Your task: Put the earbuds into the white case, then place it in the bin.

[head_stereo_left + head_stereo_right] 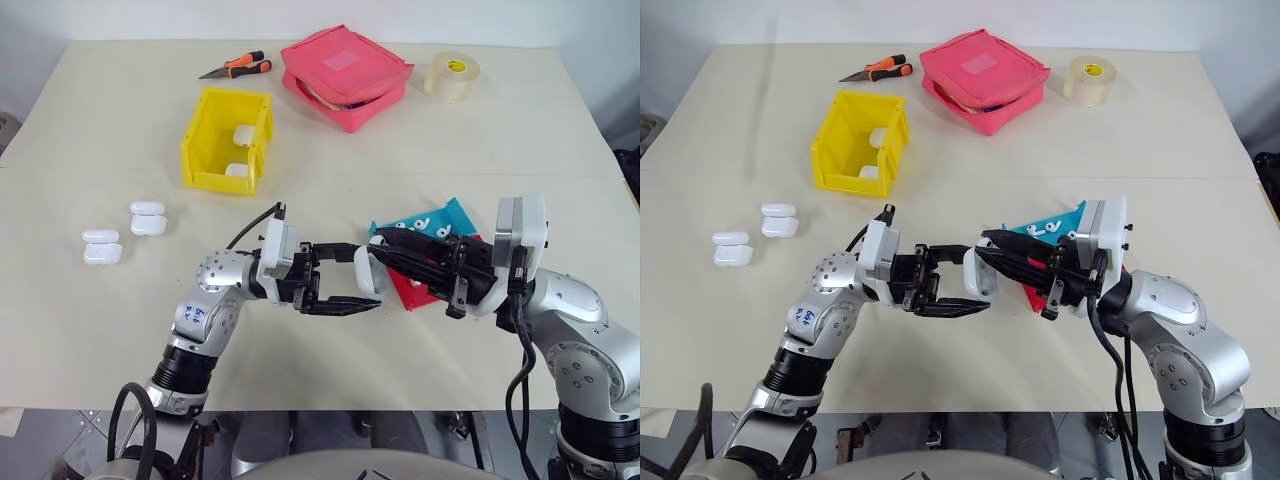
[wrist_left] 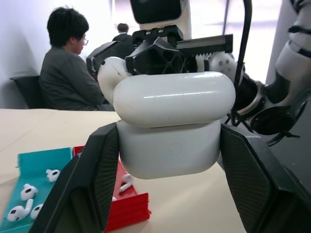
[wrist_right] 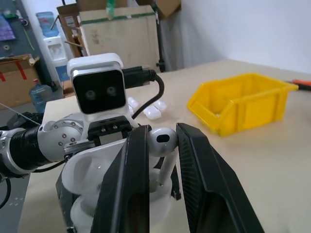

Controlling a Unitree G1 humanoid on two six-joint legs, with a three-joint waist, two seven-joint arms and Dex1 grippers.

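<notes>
Left gripper (image 1: 368, 289): we are clamping the open case (image 2: 170, 126) between both fingers, above the near middle of the bench (image 1: 100, 340).
Right gripper (image 1: 377, 240): we are pinching one earbud (image 3: 162, 141) in a narrow grip, its stem pointing down at the open case.
Left wrist view: we are seeing the case's lid hinged up over its body, the right gripper just behind it, and a seated person beyond the bench.
Right wrist view: we are seeing the earbud head between the fingers and the case's white hollow under it; the head views are not resolving this.
Blue tray (image 2: 34, 167): it is holding several loose earbuds (image 2: 28, 192); it is lying just right of the bench's middle.
Red tray (image 2: 127, 204): it is touching the blue one; at least one earbud is lying in it.
Bin (image 1: 227, 139): it is sitting toward the far left of the bench and holding two white cases (image 1: 245, 134).
Spare cases (image 1: 124, 233): two are lying near the left edge.
Far edge: pliers (image 1: 238, 67), a pink pouch (image 1: 346, 75) and a tape roll (image 1: 451, 76) are lying there.
</notes>
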